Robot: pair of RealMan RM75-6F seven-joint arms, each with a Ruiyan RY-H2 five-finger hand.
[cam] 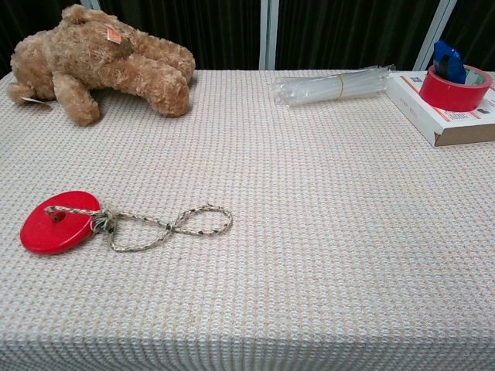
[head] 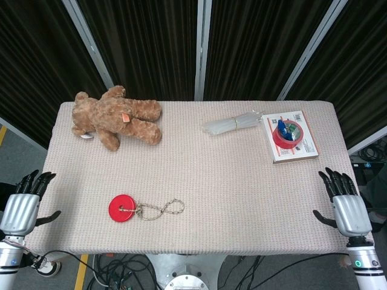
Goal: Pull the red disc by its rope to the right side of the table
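Observation:
The red disc [head: 122,208] [cam: 59,222] lies flat on the table's front left part. Its pale rope [head: 161,209] [cam: 166,225] is tied at the disc's middle and trails to the right in a loose figure-eight loop. My left hand [head: 23,204] hangs off the table's left edge, fingers spread, holding nothing. My right hand [head: 343,204] sits at the table's right front corner, fingers spread and empty, far from the rope. Neither hand shows in the chest view.
A brown teddy bear [head: 115,116] lies at the back left. A clear plastic bundle [head: 234,124] sits at the back middle. A box [head: 290,137] carrying a red tape roll [head: 286,136] stands at the back right. Cables hang below the front edge.

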